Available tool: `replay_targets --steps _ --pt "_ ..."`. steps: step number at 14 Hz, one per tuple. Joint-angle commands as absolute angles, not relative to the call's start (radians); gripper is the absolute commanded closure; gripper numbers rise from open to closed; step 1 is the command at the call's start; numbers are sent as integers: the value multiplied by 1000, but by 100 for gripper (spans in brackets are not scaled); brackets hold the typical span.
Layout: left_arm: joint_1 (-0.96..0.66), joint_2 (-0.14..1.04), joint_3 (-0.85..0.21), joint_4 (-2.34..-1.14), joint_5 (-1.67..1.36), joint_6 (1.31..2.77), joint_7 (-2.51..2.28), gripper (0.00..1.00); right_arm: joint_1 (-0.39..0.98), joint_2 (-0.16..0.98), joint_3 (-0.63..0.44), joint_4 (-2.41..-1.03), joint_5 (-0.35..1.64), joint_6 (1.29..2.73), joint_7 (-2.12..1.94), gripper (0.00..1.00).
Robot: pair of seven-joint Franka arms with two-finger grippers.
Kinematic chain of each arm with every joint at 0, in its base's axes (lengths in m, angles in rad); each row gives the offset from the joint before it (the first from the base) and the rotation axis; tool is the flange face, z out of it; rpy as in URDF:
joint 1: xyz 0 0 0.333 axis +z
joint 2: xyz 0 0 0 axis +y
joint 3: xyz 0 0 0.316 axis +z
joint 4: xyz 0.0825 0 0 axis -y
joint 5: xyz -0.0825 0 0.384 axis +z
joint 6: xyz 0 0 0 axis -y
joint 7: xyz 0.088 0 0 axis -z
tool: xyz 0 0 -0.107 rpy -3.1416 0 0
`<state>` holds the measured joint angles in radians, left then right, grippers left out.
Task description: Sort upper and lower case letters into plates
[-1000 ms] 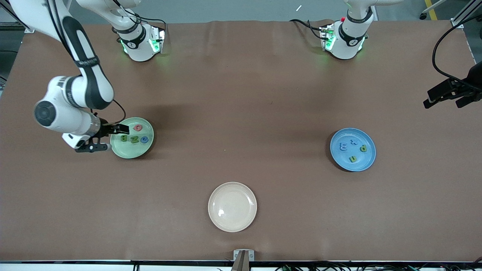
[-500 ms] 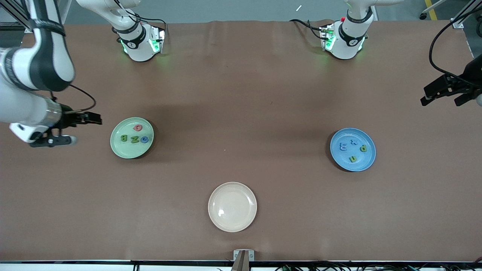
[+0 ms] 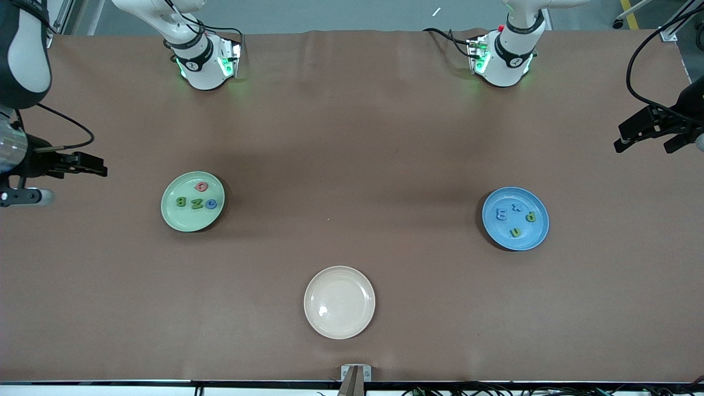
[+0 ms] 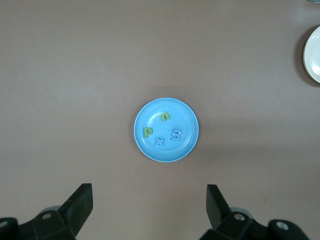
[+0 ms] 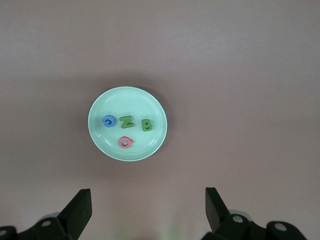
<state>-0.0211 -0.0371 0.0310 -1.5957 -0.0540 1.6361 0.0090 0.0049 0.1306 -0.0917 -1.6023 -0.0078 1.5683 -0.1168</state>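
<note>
The mint green plate lies toward the right arm's end and holds the red Q, green B, green Z and blue G. Toward the left arm's end, the blue plate holds the blue m, blue x, green p and green u. My right gripper hangs open and empty, high over the table's end, clear of the mint plate. My left gripper waits open and empty over its end.
A cream-white plate with nothing in it lies near the front edge at the middle. Brown cloth covers the table, and both arm bases stand along the edge farthest from the front camera.
My right gripper has lifted off the mint plate's edge and swung out toward its end of the table, still open. The letters have not moved; the left gripper has barely shifted.
</note>
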Motion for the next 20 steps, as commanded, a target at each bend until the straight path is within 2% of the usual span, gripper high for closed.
replay_targets --steps 1,6,13,20 --pt "-20 -46 29 -1588 -31 1628 23 0 -12 144 -80 -1552 -28 1546 -110 0" --pt "-20 -46 28 -1588 -31 1628 23 0 -35 170 -78 -1477 -6 1546 -107 0" --pt "-20 -51 28 -1588 -32 1628 21 0 -26 169 -74 -1465 -6 1522 -101 0" --pt "-20 -52 28 -1589 -32 1628 21 0 -9 134 -67 -1549 -2 1493 -98 0"
